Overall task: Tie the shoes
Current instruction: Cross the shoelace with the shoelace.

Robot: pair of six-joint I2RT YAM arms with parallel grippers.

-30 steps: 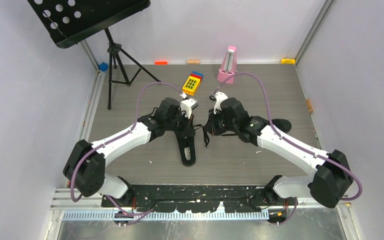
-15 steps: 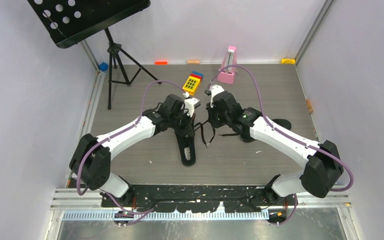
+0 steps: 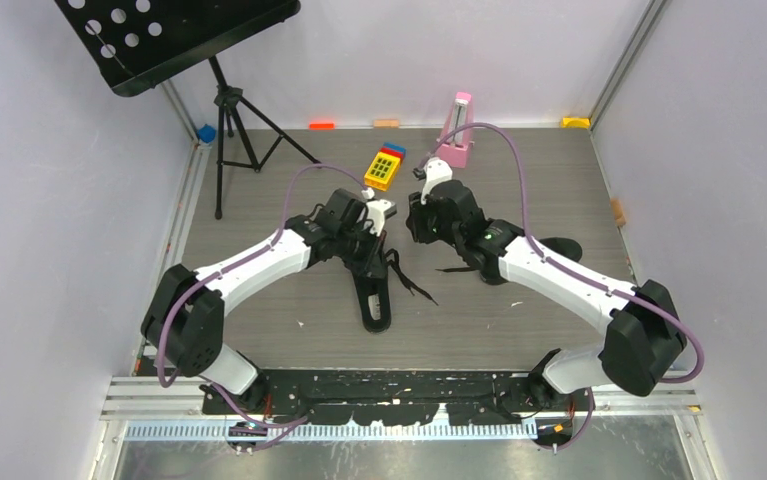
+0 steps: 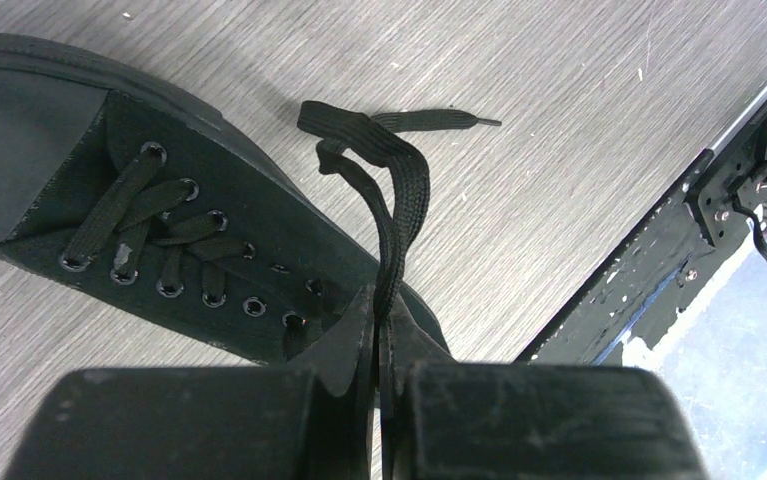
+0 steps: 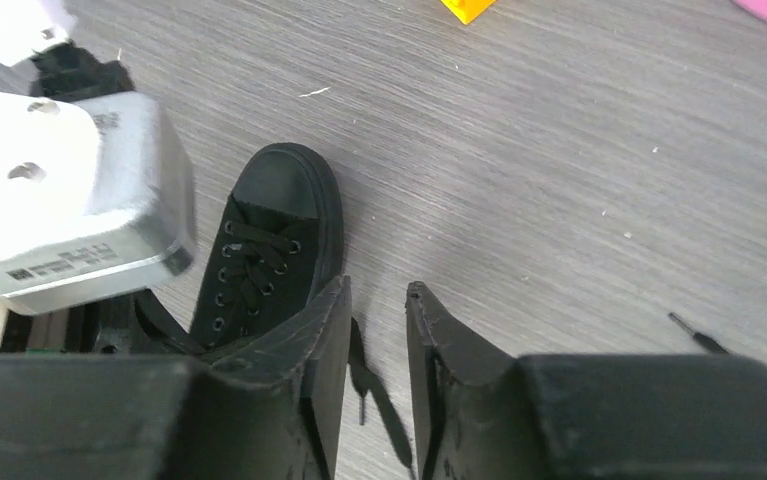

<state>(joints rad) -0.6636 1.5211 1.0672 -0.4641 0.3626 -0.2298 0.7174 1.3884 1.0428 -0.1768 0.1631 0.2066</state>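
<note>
Left hand (image 4: 379,312) tight on lace (image 4: 406,182)

Right gripper (image 5: 379,300): jaws now parted, grip on the lace given up.
Lace (image 3: 414,284): still held in the left gripper.
Right arm (image 3: 559,275): drawn back from the shoe.

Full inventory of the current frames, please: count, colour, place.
shoes: 2, black; one mid-table, the other at right, partly hidden
lace: 2 strands, black, from the centre shoe up into the left gripper
music stand: 1, black, far left corner
metronome: 1, pink, far edge
keypad toy: 1, yellow with coloured buttons, left of the metronome
small blocks: about five; orange, yellow, blue; along the table's edges
arms: 2, white and black, purple cables
left gripper: black, shut on the lace
right gripper: black, open, empty, beside the centre shoe
</note>
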